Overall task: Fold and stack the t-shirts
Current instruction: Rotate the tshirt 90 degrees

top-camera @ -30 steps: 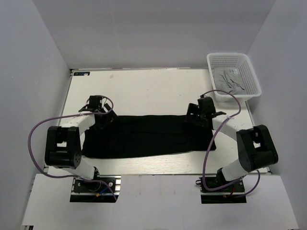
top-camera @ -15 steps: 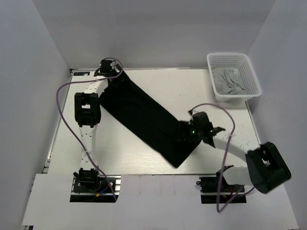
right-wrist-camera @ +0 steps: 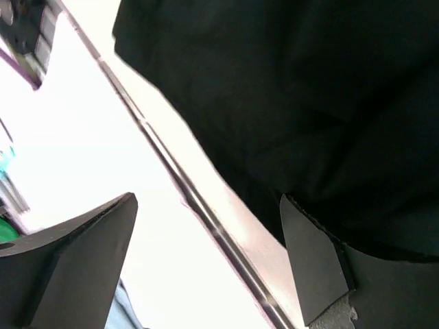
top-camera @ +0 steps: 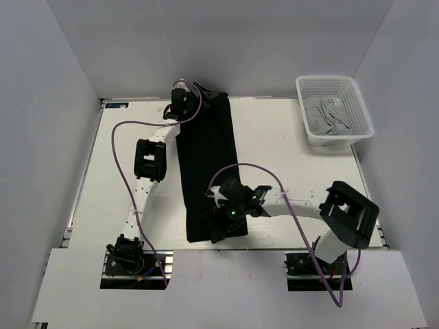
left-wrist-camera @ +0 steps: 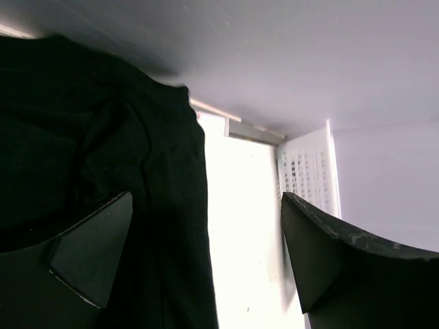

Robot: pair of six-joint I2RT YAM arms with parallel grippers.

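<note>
Black t-shirt (top-camera: 206, 157): folded into a long strip that runs from the far edge of the worktop (top-camera: 288, 151) to its near edge, left of the middle.
Change: a second ago I saw the strip lying side to side across the worktop, and half a second ago it lay slantwise. It has swung a quarter turn.
Left jaws: at the strip's far end, by the far edge. They are spread wide, and I see no pinch.
Right jaws: over the strip's near end, by the near edge, also spread wide.
Meaning for the task: I judge the lengthwise fold is done and the strip is lined up for an end-to-end fold. Nothing is stacked yet.
Grey t-shirt (top-camera: 326, 116): crumpled in the basket (top-camera: 322, 77) at the far right corner, not yet folded.
Top view only: the whole strip, both arms and the basket together.
Left wrist view only: cloth bunched under one finger (left-wrist-camera: 89, 253), with bare worktop beside it.
Right wrist view only: the cloth's edge lies close to the near edge.
</note>
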